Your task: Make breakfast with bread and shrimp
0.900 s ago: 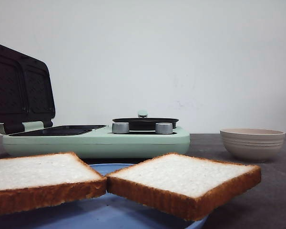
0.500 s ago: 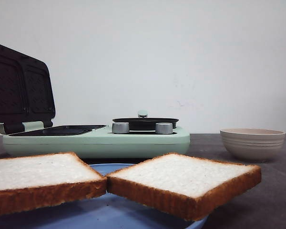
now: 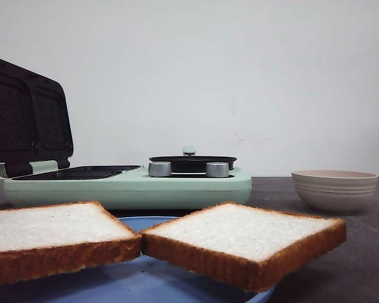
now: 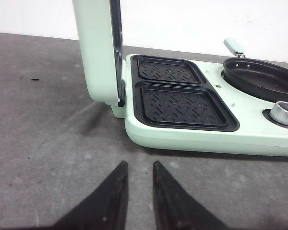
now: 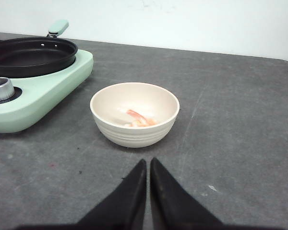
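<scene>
Two slices of bread, one on the left (image 3: 50,237) and one on the right (image 3: 243,240), lie side by side on a blue plate (image 3: 139,284) at the near edge of the front view. The shrimp (image 5: 139,119), pink-orange pieces, lie in the beige bowl (image 5: 134,136), just ahead of my right gripper (image 5: 148,162), which is shut and empty over the table. My left gripper (image 4: 139,165) is open by a narrow gap with nothing in it, a short way in front of the sandwich maker's grill plates (image 4: 182,103). Neither gripper shows in the front view.
The mint-green sandwich maker (image 3: 132,186) stands mid-table with its lid (image 3: 25,120) raised at the left. A black pan (image 5: 31,55) sits on its right half behind two silver knobs (image 3: 159,168). The tabletop is dark grey, with a white wall behind.
</scene>
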`<act>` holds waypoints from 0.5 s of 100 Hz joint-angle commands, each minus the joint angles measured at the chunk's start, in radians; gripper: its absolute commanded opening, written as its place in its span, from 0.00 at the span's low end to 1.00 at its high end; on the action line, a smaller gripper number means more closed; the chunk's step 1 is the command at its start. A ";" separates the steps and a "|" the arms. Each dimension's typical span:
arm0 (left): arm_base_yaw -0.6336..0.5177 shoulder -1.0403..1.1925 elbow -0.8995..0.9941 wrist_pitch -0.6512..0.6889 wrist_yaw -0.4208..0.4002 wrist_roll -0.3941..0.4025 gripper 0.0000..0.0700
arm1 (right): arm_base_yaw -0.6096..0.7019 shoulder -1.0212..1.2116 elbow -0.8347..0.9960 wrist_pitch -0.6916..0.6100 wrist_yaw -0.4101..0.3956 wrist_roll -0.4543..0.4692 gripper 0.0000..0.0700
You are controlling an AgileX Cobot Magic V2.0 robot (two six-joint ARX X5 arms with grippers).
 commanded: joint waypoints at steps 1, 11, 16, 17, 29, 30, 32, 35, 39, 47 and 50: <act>-0.002 -0.001 -0.018 -0.004 0.002 -0.003 0.00 | 0.000 0.000 -0.003 0.010 0.000 -0.005 0.01; -0.002 -0.001 -0.018 -0.004 0.002 -0.003 0.00 | 0.000 0.000 -0.003 0.011 0.001 -0.005 0.01; -0.002 -0.001 -0.018 -0.004 0.002 -0.003 0.00 | 0.000 0.000 -0.003 0.013 0.001 -0.005 0.01; -0.002 -0.001 -0.018 -0.004 0.002 -0.003 0.00 | 0.000 0.000 -0.003 0.013 0.001 -0.005 0.01; -0.002 -0.001 -0.018 -0.004 0.002 -0.003 0.00 | 0.001 0.000 -0.003 0.016 -0.005 -0.003 0.01; -0.002 -0.001 -0.018 -0.004 0.002 -0.003 0.00 | 0.001 0.000 -0.003 0.016 -0.005 -0.003 0.01; -0.002 -0.001 -0.018 -0.004 0.002 -0.003 0.00 | 0.001 0.000 -0.003 0.017 -0.006 -0.003 0.01; -0.002 -0.001 -0.018 -0.004 0.002 -0.003 0.00 | 0.001 0.000 -0.003 0.018 -0.006 -0.002 0.01; -0.002 -0.001 -0.018 -0.004 0.002 -0.003 0.00 | 0.001 0.000 -0.003 0.019 -0.006 0.004 0.01; -0.002 -0.001 -0.018 -0.004 0.002 -0.003 0.00 | 0.001 0.000 -0.003 0.019 -0.009 0.005 0.01; -0.002 -0.001 -0.018 -0.004 0.002 -0.008 0.00 | 0.001 0.000 -0.003 0.022 -0.013 0.013 0.01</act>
